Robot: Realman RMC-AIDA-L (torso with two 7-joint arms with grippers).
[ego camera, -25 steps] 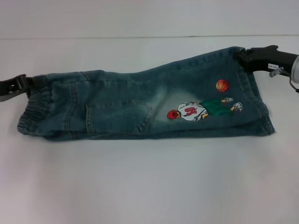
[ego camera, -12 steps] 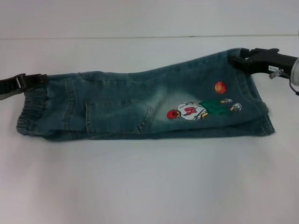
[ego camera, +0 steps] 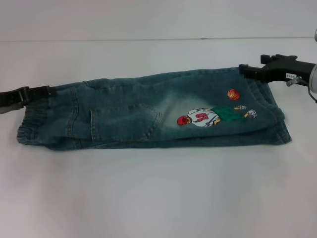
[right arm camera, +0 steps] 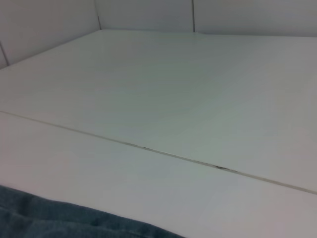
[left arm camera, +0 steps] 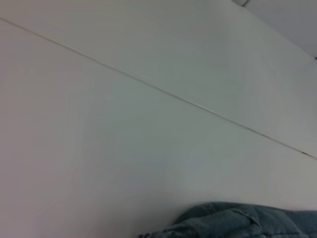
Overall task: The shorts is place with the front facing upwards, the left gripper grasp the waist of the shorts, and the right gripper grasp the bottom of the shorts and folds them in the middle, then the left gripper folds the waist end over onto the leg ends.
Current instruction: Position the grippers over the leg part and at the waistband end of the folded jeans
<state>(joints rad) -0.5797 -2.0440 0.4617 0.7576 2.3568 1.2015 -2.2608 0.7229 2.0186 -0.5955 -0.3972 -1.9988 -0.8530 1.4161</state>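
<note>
The blue denim shorts (ego camera: 148, 111) lie folded lengthwise on the white table (ego camera: 158, 193), with a basketball-player patch facing up. In the head view the elastic waist (ego camera: 34, 124) is at the left and the leg ends (ego camera: 270, 114) at the right. My left gripper (ego camera: 48, 91) is opening at the far corner of the waist. At the far corner of the leg ends, my right gripper (ego camera: 243, 69) is opening at the cloth edge. Each wrist view shows only a strip of denim, the shorts (left arm camera: 237, 220) from the left wrist and the shorts (right arm camera: 49, 220) from the right, with no fingers visible.
A thin seam (ego camera: 148, 39) runs across the table behind the shorts. White wall panels (right arm camera: 148, 15) rise past the far edge.
Both grippers have come down toward the table with the far edge of the shorts. The raised right corner has dropped, and the cloth lies flatter.
</note>
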